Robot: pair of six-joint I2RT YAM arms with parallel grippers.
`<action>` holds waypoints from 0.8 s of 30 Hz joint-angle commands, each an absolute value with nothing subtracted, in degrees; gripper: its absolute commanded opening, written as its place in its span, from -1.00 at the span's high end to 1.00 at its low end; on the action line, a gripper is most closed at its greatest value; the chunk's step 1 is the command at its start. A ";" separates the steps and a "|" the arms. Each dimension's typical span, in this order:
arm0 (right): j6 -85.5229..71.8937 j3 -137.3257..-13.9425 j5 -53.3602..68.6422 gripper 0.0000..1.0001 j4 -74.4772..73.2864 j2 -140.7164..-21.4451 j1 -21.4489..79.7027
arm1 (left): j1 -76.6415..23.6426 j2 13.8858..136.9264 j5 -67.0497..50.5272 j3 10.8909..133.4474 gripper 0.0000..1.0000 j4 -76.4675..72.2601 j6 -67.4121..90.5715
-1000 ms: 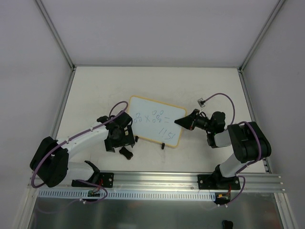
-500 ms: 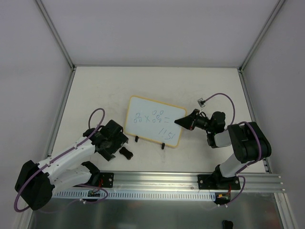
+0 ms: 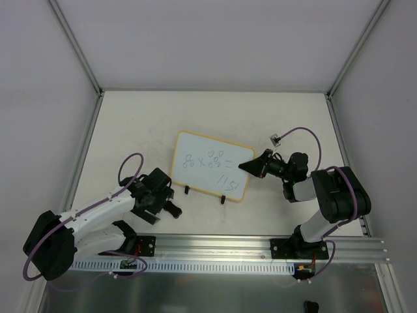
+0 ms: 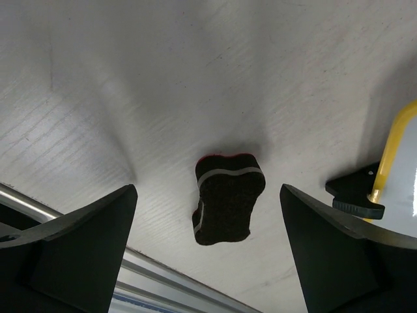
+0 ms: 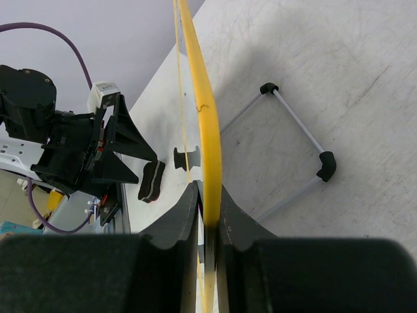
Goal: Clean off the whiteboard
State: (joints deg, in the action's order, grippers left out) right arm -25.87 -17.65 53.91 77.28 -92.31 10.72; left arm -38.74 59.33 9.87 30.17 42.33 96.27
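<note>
The whiteboard (image 3: 212,165) stands in the middle of the table on two black clip feet, with dark handwritten marks on its face. My right gripper (image 3: 251,166) is shut on its right edge; in the right wrist view the yellow frame (image 5: 205,124) runs between the fingers of my right gripper (image 5: 208,202). The black bone-shaped eraser (image 3: 174,209) lies on the table in front of the board's left foot. My left gripper (image 3: 166,204) is open and empty, just left of the eraser. In the left wrist view the eraser (image 4: 228,207) lies between and ahead of the fingers of my left gripper (image 4: 208,261).
A black clip foot (image 4: 355,195) and the yellow frame corner (image 4: 394,150) are right of the eraser. A wire stand (image 5: 296,150) lies behind the board. The metal rail (image 3: 215,244) runs along the table's near edge, close below the eraser.
My left arm has drawn back from the board's left edge, down and left, and now points at the eraser with open jaws. The right gripper and the board have not moved.
</note>
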 commanded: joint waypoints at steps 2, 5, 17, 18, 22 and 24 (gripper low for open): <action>-19.60 -17.23 52.03 1.00 87.80 -91.58 10.99 | -40.25 61.61 11.16 32.08 -0.84 43.33 99.75; -19.69 -17.14 52.03 1.00 87.80 -91.23 10.99 | -41.04 64.24 11.34 33.48 -0.84 43.33 99.93; -19.86 -17.23 52.12 0.99 87.71 -91.06 10.90 | -42.45 69.52 10.64 36.74 -0.33 41.84 98.35; -19.86 -17.14 52.12 1.00 87.71 -91.05 10.99 | -42.45 70.39 10.55 36.74 -0.33 41.66 98.44; -19.95 -17.05 52.12 1.00 87.71 -90.79 10.81 | -42.80 72.68 8.88 36.74 -0.15 40.26 98.00; -19.95 -17.05 52.12 1.00 87.80 -90.70 10.81 | -42.89 73.91 7.92 36.83 -0.13 39.73 97.74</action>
